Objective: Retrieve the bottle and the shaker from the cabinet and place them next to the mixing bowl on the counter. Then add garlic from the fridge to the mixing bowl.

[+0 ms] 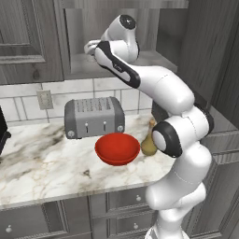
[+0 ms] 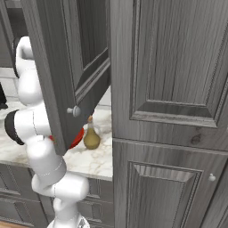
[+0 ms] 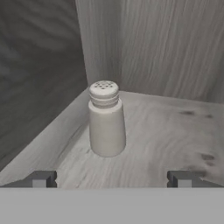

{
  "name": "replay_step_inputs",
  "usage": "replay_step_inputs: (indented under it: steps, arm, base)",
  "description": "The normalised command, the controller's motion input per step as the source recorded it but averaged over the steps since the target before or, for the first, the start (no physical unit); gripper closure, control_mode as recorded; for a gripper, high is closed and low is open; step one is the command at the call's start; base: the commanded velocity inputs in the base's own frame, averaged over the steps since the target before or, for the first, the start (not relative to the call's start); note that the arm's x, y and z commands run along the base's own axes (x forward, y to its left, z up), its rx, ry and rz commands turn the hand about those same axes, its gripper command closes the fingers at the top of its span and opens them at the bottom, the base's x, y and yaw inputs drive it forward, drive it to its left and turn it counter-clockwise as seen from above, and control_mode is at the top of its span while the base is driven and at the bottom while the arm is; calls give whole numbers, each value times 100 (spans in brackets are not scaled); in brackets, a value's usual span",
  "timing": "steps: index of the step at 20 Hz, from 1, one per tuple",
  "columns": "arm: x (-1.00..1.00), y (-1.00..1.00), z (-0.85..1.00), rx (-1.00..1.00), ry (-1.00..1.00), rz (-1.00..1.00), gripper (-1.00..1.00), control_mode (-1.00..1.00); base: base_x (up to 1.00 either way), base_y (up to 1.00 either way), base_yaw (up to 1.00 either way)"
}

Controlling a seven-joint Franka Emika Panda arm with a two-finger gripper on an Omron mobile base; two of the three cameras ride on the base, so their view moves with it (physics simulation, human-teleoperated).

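Note:
The grey-white shaker (image 3: 106, 119) stands upright on the cabinet shelf (image 3: 166, 135), near the left wall and back corner. My gripper (image 3: 113, 179) is open a short way in front of it, one fingertip on each side and nothing between them. In the left base view my gripper (image 1: 89, 47) reaches into the cabinet niche (image 1: 88, 70). The red mixing bowl (image 1: 117, 148) sits on the marble counter (image 1: 42, 163). The amber bottle (image 1: 149, 144) stands just right of the bowl, partly behind my elbow. The bottle (image 2: 91, 136) also shows on the counter (image 2: 95, 162). The garlic and fridge are out of view.
A grey toaster (image 1: 94, 117) stands behind the bowl against the tiled wall. An open cabinet door (image 2: 67, 67) hangs over the counter, hiding most of the bowl (image 2: 78, 136). Tall panelled cabinet doors (image 2: 169, 111) rise on the right.

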Motion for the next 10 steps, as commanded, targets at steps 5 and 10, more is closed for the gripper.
replay_step_inputs:
  steps: [5,10]
  arm:
    - [31,39,-5,0,0,0,-100,-100]
    - [44,6,0,0,0,0,-100,-100]
  base:
    - [0,0,0]
    - [0,0,0]
